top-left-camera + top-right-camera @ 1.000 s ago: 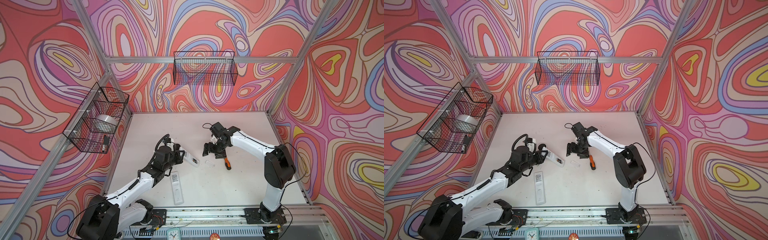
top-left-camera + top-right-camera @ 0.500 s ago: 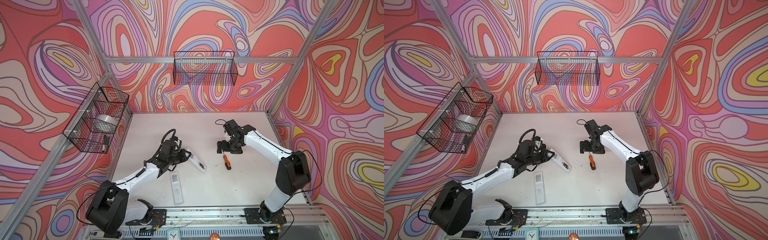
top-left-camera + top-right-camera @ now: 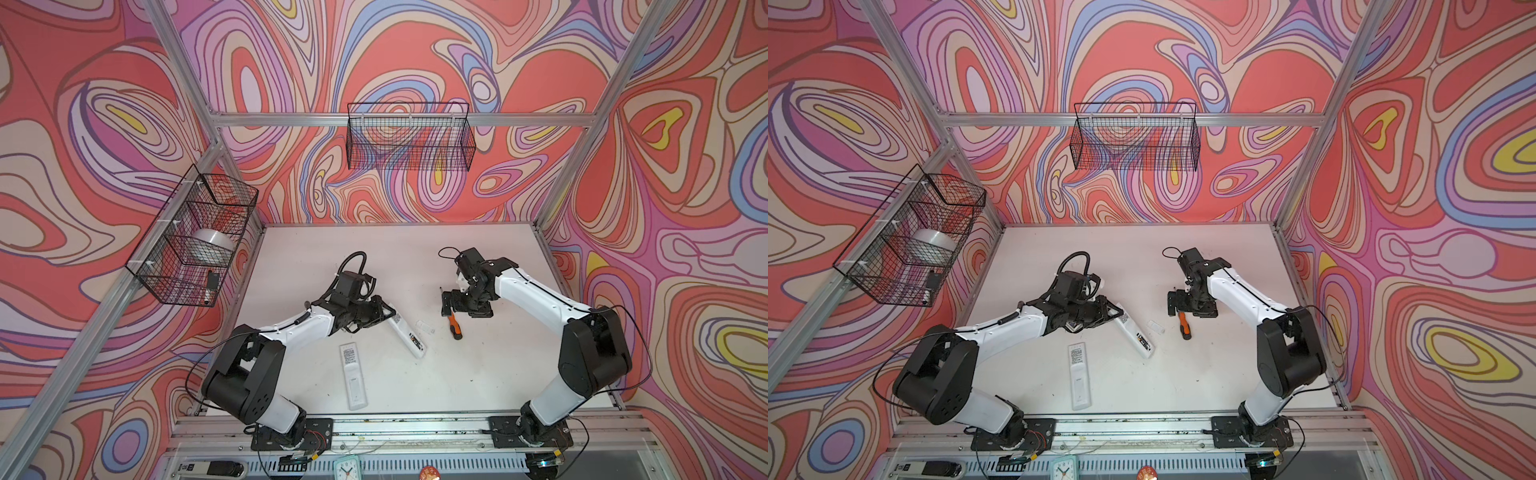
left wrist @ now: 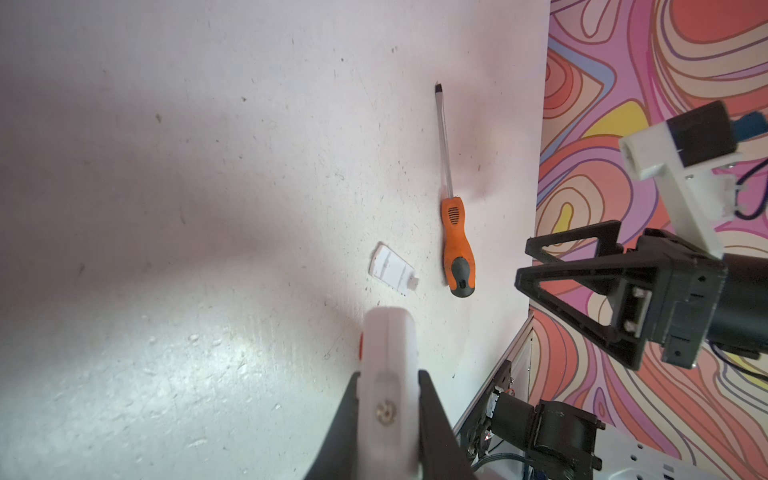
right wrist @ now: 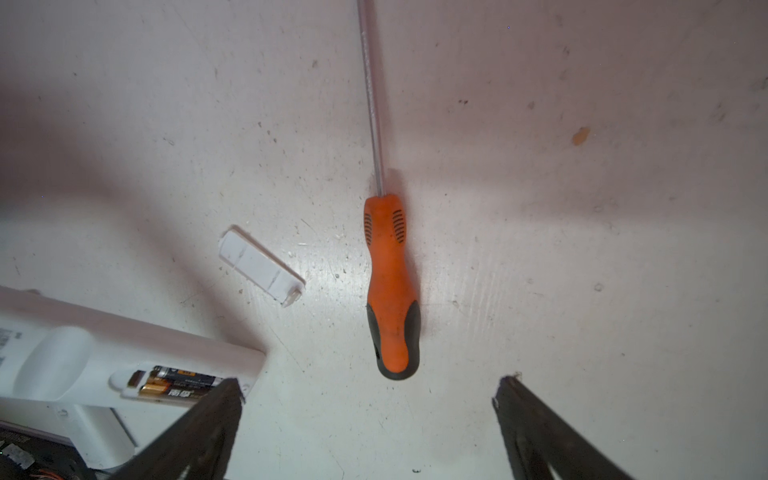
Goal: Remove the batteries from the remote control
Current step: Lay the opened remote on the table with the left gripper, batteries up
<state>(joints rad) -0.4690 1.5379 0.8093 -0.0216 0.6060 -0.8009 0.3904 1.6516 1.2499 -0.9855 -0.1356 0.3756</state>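
While the left hand (image 4: 388,380) clasps the remote (image 5: 124,353), batteries (image 5: 178,384) lie inside it, and the right hand (image 5: 369,384) is open.

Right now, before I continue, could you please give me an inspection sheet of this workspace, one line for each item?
Surface: white table, scuffed, with dark specks.
Job's things: remote in the left claw, compartment open, batteries inside; a small white cover lies loose; second remote lies flat.
Clutter: orange screwdriver beside the cover.
Claws: left claw shut on the remote; right claw open, over the screwdriver.
Cables: black loop at the left wrist, another at the right.
Surroundings: wire basket on the back wall; side basket holding a silvery roll.
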